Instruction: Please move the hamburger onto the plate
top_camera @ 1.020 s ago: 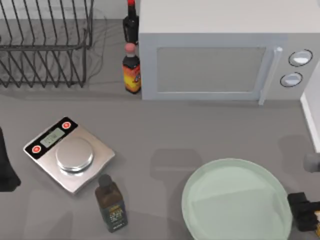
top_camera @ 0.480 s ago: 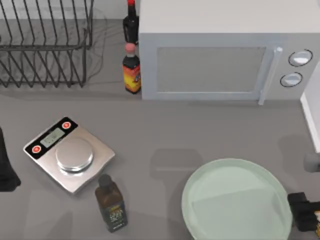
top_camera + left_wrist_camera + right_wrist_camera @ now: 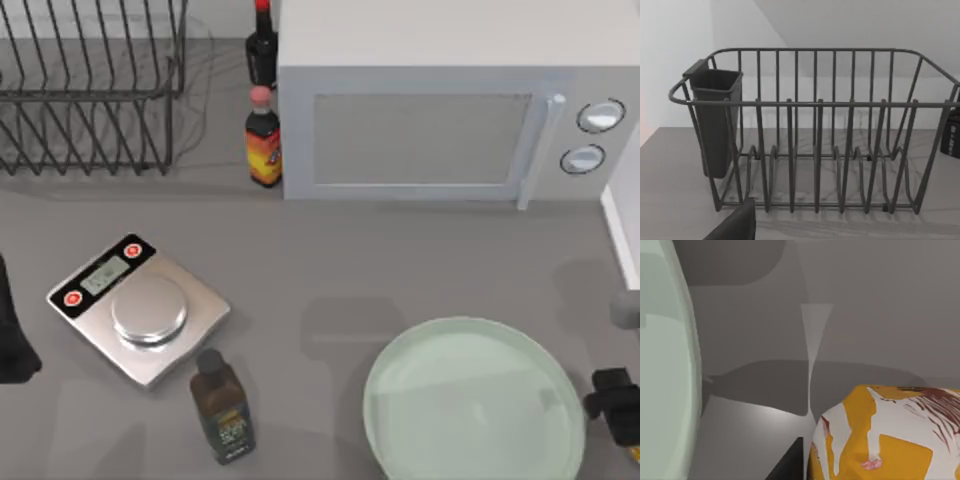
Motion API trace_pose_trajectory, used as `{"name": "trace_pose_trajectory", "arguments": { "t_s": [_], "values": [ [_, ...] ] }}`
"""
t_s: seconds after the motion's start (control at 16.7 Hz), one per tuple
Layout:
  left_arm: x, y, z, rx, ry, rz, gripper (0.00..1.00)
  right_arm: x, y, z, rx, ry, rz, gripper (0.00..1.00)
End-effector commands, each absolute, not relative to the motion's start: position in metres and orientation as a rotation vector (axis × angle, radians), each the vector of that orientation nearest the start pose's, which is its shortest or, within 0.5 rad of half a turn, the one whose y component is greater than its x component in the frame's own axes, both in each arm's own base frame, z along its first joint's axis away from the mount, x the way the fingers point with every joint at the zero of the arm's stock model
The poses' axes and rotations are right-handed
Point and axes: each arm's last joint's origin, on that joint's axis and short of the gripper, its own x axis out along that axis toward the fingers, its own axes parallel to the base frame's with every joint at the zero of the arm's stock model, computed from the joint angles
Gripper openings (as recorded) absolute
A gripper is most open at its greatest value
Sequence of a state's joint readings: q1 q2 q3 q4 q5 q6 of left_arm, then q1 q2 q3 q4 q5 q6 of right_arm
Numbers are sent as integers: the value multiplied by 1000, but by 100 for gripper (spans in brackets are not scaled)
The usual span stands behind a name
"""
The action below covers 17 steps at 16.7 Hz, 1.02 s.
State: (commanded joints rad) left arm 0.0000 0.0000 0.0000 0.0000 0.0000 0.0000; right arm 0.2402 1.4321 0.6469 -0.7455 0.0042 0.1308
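- A microwave (image 3: 440, 125) fills the back right of the table, with two sauce bottles (image 3: 263, 140) standing just beside its left wall.
- A wire rack (image 3: 90, 90) sits at the back left; my left wrist view looks straight into it (image 3: 815, 150), a dark cup (image 3: 714, 120) hung on one end.
- The plate (image 3: 470, 400) lies at the front right, bare.
- A scale (image 3: 140, 310) sits front left, a brown bottle (image 3: 222, 405) just in front of it.
- My left arm (image 3: 12, 340) is parked at the left edge.
- My right gripper (image 3: 620, 405) is at the right edge, just beside the plate's rim (image 3: 670, 365).
- The hamburger (image 3: 890, 435) is close under my right wrist, off the plate; I cannot tell how far my jaws are open or whether they hold it.
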Motion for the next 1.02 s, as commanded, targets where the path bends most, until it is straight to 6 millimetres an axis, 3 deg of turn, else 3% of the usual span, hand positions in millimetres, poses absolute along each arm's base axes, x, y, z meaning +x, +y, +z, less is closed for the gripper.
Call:
{"name": "trace_pose_trajectory", "arguments": {
  "t_s": [0.48, 1.02],
  "values": [
    [106, -1, 160, 0, 0, 0, 100, 198, 49, 209, -85, 1547, 85, 0],
    [106, -1, 160, 0, 0, 0, 100, 201, 53, 214, -147, 1545, 147, 0]
  ]
}}
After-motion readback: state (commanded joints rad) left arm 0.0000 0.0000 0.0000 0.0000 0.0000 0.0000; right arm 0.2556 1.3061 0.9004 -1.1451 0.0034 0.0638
